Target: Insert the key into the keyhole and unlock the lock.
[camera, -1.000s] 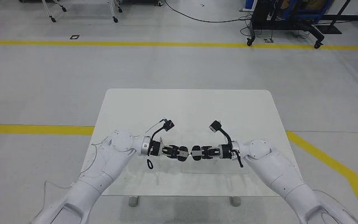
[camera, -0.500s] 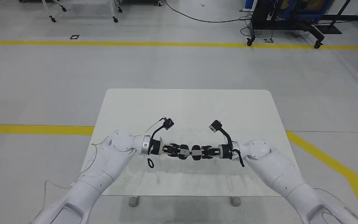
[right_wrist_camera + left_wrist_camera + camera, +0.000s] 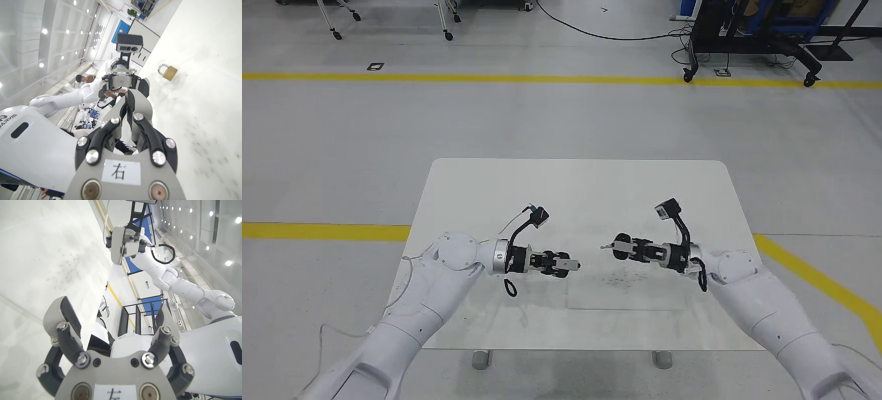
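A small brass padlock point(image 3: 170, 73) with a steel shackle lies on the white table point(image 3: 572, 190), just beside my left gripper point(image 3: 122, 88). That left gripper point(image 3: 113, 306) hovers well above the table at centre-left point(image 3: 570, 266), open, with nothing between its pads. My right gripper point(image 3: 610, 246) faces it from a short gap away at centre-right. Its fingers point(image 3: 132, 102) are pressed together. In the left wrist view the right gripper point(image 3: 122, 253) shows a thin metal sliver pinched at its tips, which looks like the key. I cannot tell whether the shackle is open.
The tabletop around both grippers is bare white, with faint dark scuff marks point(image 3: 68, 264) under them. Wide table area lies toward the far edge point(image 3: 577, 162). A yellow floor line point(image 3: 322, 231) runs beyond the table's sides.
The grippers were tip to tip at the table's centre. Now they are apart: the right arm has drawn back to the right, the left gripper stands open, and the padlock lies on the table.
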Robot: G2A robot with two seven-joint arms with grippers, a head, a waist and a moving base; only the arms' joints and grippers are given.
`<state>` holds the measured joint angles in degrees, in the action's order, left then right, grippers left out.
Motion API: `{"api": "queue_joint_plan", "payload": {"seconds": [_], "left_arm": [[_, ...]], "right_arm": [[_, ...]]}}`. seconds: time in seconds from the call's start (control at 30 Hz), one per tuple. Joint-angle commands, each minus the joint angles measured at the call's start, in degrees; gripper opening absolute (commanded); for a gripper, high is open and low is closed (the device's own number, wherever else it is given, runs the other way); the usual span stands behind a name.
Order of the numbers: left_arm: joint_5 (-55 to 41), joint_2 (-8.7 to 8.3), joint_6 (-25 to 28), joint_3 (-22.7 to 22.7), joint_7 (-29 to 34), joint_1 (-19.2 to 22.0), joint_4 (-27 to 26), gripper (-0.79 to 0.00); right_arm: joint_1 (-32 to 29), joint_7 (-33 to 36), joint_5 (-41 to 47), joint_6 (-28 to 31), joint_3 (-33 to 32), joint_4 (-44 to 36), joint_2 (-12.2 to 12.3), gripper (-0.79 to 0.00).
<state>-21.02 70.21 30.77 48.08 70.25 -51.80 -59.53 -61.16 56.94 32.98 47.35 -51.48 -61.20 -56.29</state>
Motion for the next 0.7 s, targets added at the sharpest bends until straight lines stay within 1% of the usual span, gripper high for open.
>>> {"api": "queue_joint_plan", "payload": {"seconds": [0.0,0.23,0.3,0.37,0.43,0.53,0.6,0.67], "left_arm": [[0.0,0.0,0.0,0.0,0.0,0.0,0.0,0.0],[0.0,0.0,0.0,0.0,0.0,0.0,0.0,0.0],[1.99,-0.07,-0.43,-0.14,-2.15,-0.77,-2.54,0.0],[5.34,-0.59,-1.11,0.68,-4.16,-1.48,-5.44,0.0],[10.22,-1.59,-2.24,2.77,-5.99,-2.08,-9.29,0.0],[15.76,-3.83,-4.61,8.73,-6.71,-4.38,-16.5,0.0],[23.19,-5.66,-8.69,13.34,-5.23,-6.32,-22.75,0.0],[31.83,-7.36,-14.23,17.3,-1.68,-8.71,-30.11,0.0]], "right_arm": [[0.04,0.12,0.0,-0.12,0.07,0.01,-0.05,-0.785],[0.04,0.12,0.0,-0.12,0.07,0.01,-0.05,-0.785],[0.04,0.12,0.0,-0.12,0.07,0.01,-0.05,-0.785],[0.04,0.12,0.0,-0.12,0.07,0.01,-0.05,-0.785],[0.04,0.12,0.0,-0.12,0.07,0.01,-0.05,-0.785],[0.04,0.12,0.0,-0.12,0.07,0.01,-0.05,-0.785],[0.04,0.12,0.0,-0.12,0.07,0.01,-0.05,-0.785],[0.04,0.12,0.0,-0.12,0.07,0.01,-0.05,-0.785]]}}
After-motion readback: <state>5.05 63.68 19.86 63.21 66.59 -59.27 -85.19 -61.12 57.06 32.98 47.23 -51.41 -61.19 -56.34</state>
